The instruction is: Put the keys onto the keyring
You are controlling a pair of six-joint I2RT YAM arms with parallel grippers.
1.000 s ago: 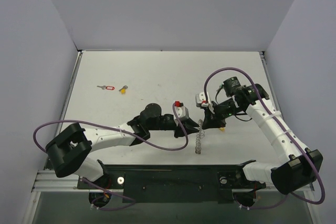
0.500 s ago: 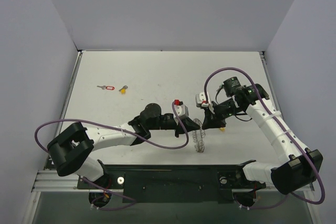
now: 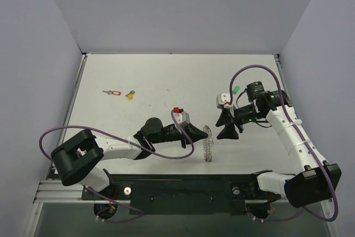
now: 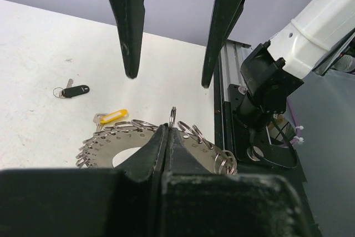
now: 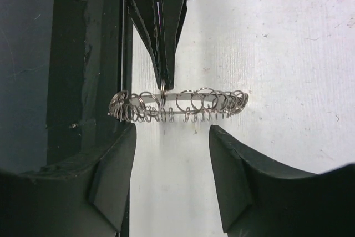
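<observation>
White worktop [image 3: 166, 76], lavender walls. Silvery coiled-wire keyring [image 5: 177, 106] upright on edge near front; left gripper [image 4: 168, 129] pinched tight on one small loop. Opposite, right gripper [image 5: 172, 131] spread wide, clear of ring. Far left lie red-tagged key [image 3: 113, 92] and yellow-headed key [image 3: 130, 95] (neither threaded). Risk: thin pinch slips, ring topples.

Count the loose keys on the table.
5: red-tagged key and yellow-headed key far left; green key by the right arm; black key and yellow-tagged key beyond the keyring. Others may be hidden.
</observation>
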